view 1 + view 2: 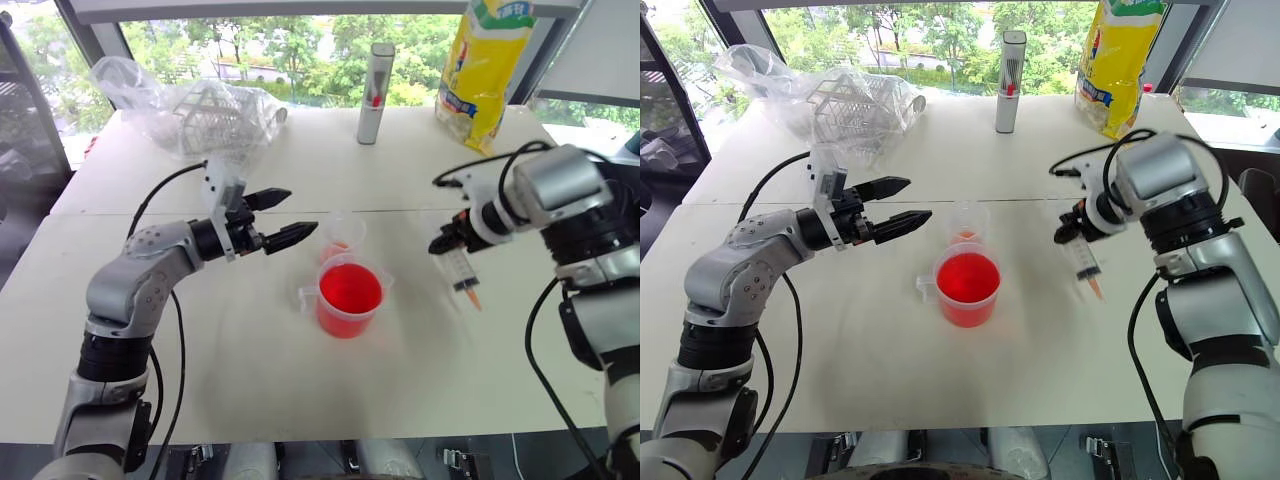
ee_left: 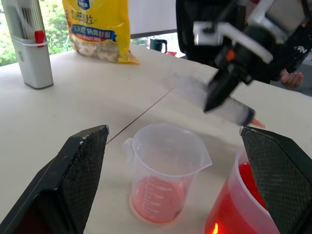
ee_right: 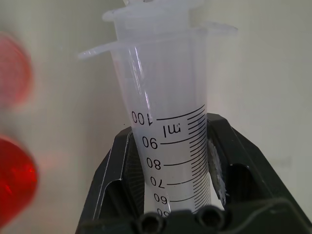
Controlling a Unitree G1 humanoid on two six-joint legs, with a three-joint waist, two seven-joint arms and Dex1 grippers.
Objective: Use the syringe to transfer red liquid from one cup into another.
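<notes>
The syringe (image 1: 462, 270) is clear with black marks and an orange tip, and it looks empty. It is held nearly flat over the table, right of both cups, with my right gripper (image 1: 447, 240) shut on its barrel (image 3: 170, 136). The wide handled cup (image 1: 350, 300) stands at the table's middle, holding bright red liquid (image 1: 350, 290). Just behind it and close to it is the smaller clear cup (image 1: 342, 238) with a shallow pink-red layer at its bottom (image 2: 157, 202). My left gripper (image 1: 300, 212) hovers open left of the small cup, fingers (image 2: 78, 175) pointing at it, empty.
A grey upright tube with a red mark (image 1: 375, 92) and a yellow bag (image 1: 485, 65) stand at the table's far edge. A basket wrapped in clear plastic (image 1: 205, 115) lies far left. A seam (image 1: 150, 212) runs across the white table.
</notes>
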